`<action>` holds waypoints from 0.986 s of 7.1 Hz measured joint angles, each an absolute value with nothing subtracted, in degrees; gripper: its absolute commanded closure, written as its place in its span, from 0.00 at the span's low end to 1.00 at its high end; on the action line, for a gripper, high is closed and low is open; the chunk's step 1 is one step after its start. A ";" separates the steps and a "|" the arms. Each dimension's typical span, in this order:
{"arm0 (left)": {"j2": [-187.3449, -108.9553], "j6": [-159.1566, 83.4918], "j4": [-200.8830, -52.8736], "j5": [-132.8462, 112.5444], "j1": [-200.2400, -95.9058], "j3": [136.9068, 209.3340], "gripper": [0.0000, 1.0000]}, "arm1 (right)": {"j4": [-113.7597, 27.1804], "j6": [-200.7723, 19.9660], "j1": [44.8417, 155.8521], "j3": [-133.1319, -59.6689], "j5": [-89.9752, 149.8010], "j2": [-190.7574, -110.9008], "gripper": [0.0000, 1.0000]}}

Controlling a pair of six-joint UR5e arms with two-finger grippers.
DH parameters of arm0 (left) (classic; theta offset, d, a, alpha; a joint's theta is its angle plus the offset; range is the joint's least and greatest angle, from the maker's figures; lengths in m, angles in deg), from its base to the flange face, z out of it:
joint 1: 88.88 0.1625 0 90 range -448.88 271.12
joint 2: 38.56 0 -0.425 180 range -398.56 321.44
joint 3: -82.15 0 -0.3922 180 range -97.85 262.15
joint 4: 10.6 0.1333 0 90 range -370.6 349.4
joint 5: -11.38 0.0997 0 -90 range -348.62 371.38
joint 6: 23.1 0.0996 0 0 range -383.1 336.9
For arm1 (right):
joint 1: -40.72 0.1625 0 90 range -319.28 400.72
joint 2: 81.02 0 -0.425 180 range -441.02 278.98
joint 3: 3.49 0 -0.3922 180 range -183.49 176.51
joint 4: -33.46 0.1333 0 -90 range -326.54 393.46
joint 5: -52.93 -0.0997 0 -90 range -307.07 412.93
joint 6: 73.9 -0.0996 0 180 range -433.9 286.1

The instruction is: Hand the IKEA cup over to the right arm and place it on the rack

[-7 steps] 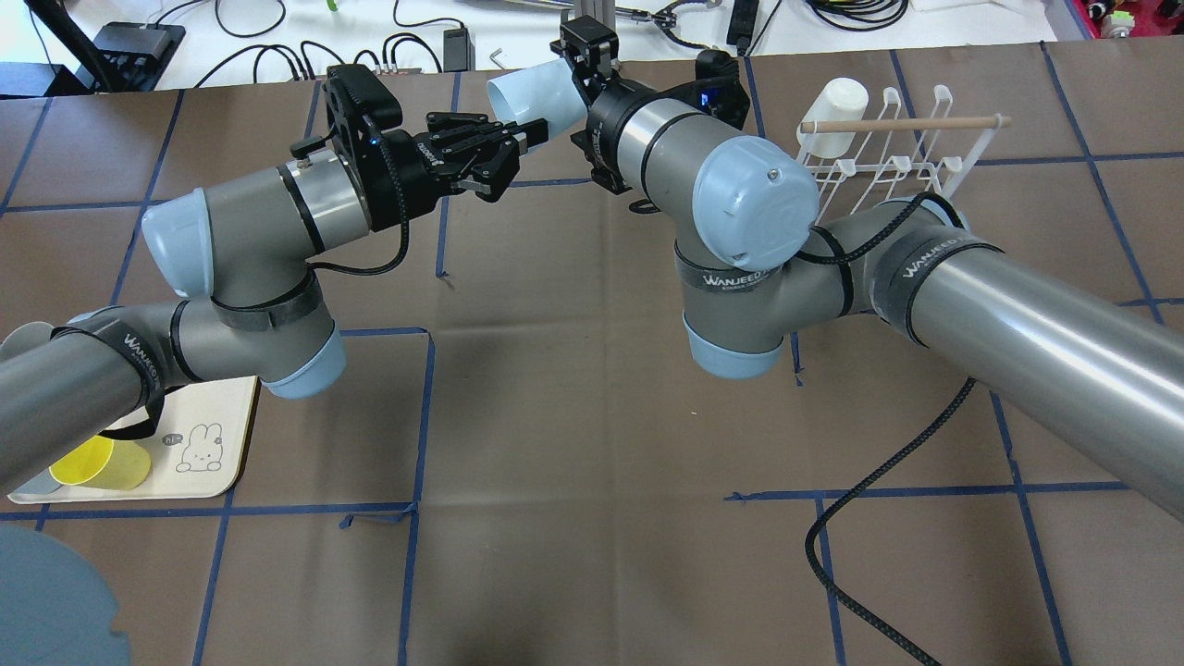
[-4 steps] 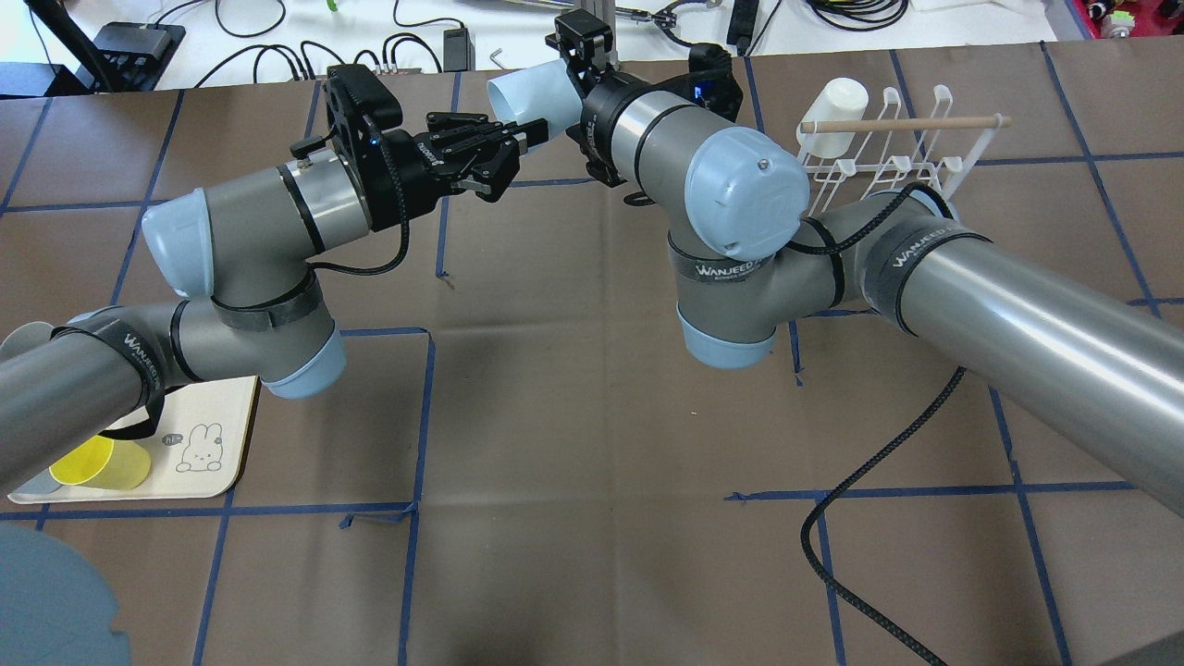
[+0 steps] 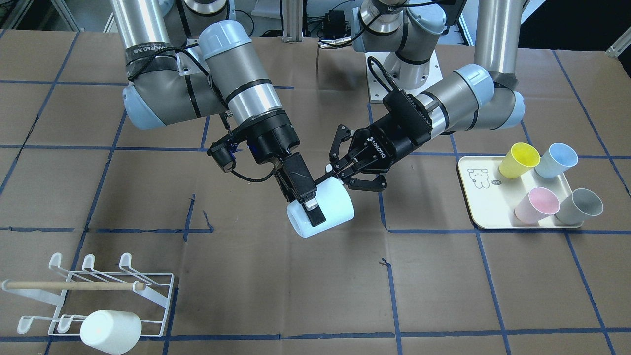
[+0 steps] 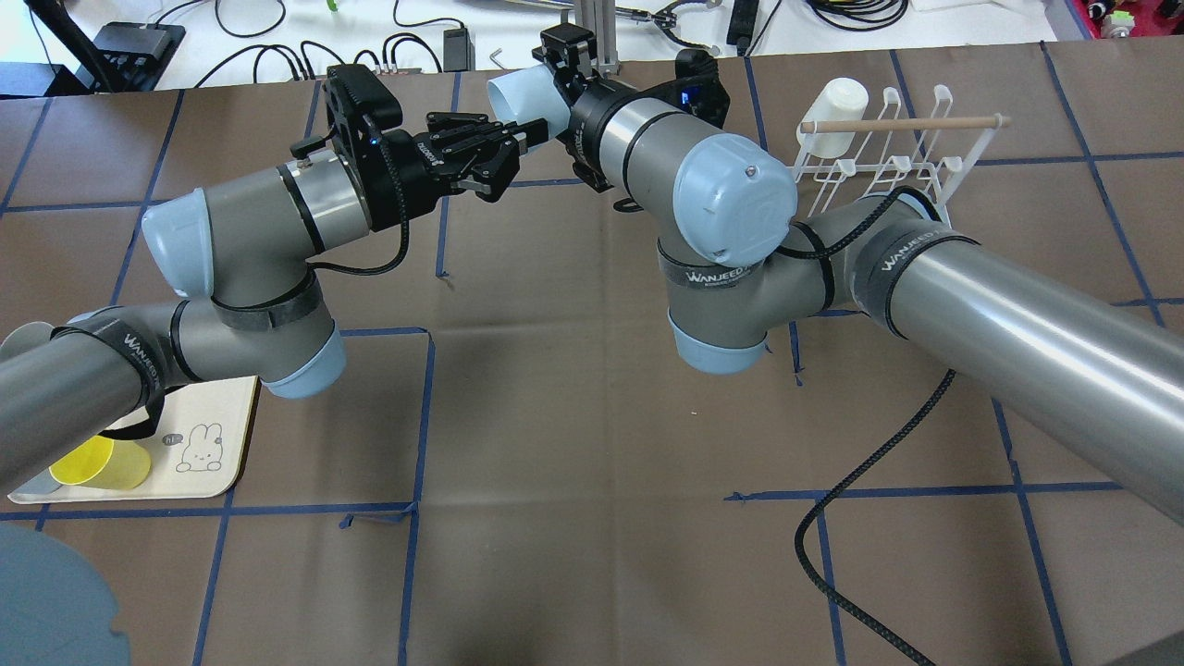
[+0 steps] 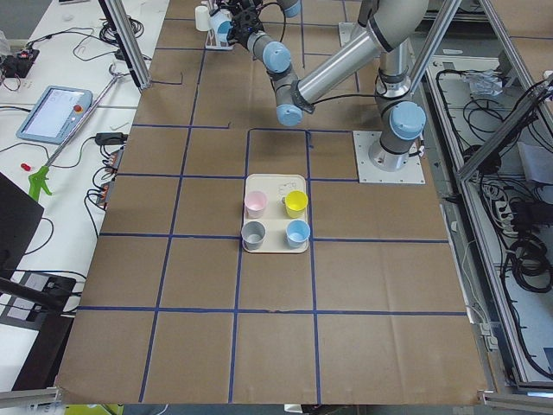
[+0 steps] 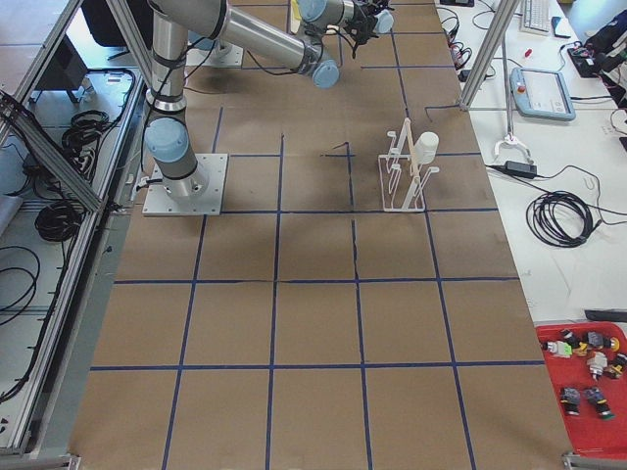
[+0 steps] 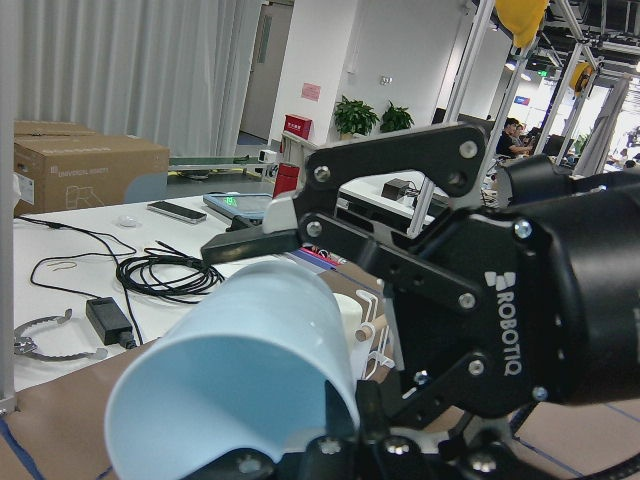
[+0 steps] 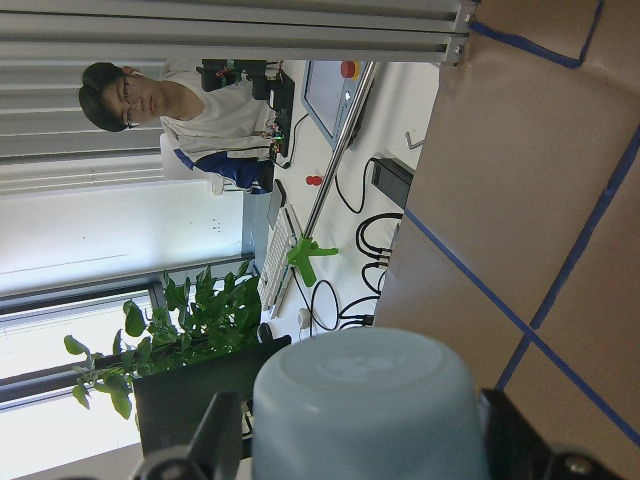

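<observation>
The left gripper clenched the pale blue IKEA cup (image 3: 323, 209) lying sideways; the right gripper, fingers spread, was closing around its base

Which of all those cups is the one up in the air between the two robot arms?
The pale blue cup, gripped by the left gripper. The yellow, blue, pink and grey ones stand on the cream tray, and the white cup hangs on the rack.

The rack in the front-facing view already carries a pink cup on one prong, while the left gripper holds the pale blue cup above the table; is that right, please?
Not quite: the cup on the rack is a white cup, not pink, as the exterior front-facing view shows. The left gripper does hold the pale blue cup above the table.
</observation>
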State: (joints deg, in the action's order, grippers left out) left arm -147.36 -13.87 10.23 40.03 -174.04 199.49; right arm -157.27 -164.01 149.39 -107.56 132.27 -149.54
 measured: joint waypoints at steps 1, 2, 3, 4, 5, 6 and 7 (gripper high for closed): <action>-147.36 -13.87 10.23 40.03 -174.04 199.48 0.86 | -157.28 -163.99 149.38 -107.56 132.25 -149.54 0.20; -147.36 -13.89 10.23 40.04 -174.04 199.44 0.86 | -157.27 -163.99 149.36 -107.56 132.27 -149.54 0.29; -147.36 -13.93 10.23 40.03 -174.04 199.37 0.86 | -157.27 -163.99 149.35 -107.56 132.29 -149.55 0.37; -147.36 -13.95 10.23 40.04 -174.04 199.34 0.85 | -157.29 -163.99 149.34 -107.56 132.30 -149.56 0.43; -147.36 -13.96 10.23 40.05 -174.04 199.29 0.80 | -157.33 -163.99 149.34 -107.56 132.30 -149.57 0.47; -147.36 -13.96 10.23 40.08 -174.05 199.17 0.69 | -157.35 -164.05 149.35 -107.56 132.32 -149.61 0.50; -147.36 -13.96 10.23 40.16 -174.04 198.97 0.41 | -157.35 -164.19 149.35 -107.56 132.36 -149.64 0.51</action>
